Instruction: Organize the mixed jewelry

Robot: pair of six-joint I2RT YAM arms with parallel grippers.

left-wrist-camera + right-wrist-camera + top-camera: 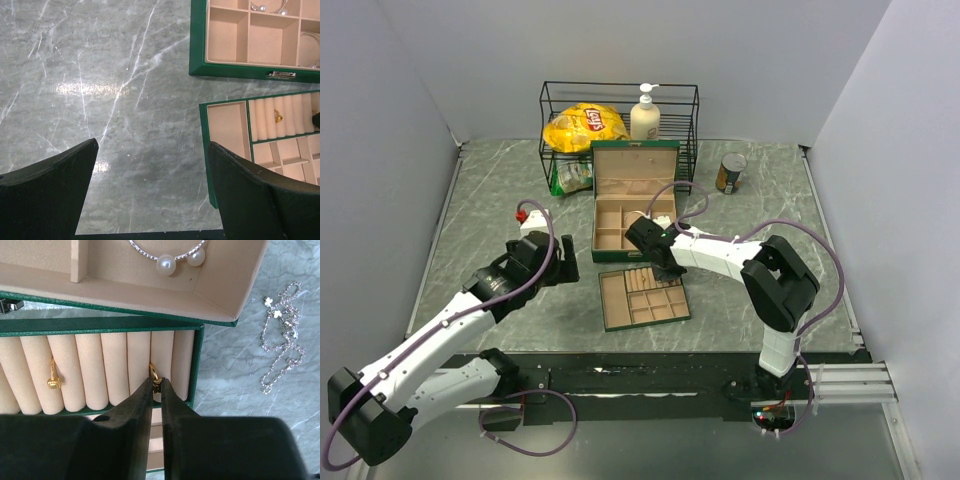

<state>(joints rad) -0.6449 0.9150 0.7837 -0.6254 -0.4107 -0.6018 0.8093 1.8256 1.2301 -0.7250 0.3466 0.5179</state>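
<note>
Pincer on the right (156, 384) nips what seems a gold ring (152, 370) among tray rolls (90, 371); left pincer (152, 146) gapes wide.

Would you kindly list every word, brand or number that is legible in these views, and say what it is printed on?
"Lay's": on the yellow chip bag in the wire basket.
Can: the label is too small to read.
Green packet: the print is too blurred to read.
Pump bottle: no legible text.
Both wrist views: no text.
</note>
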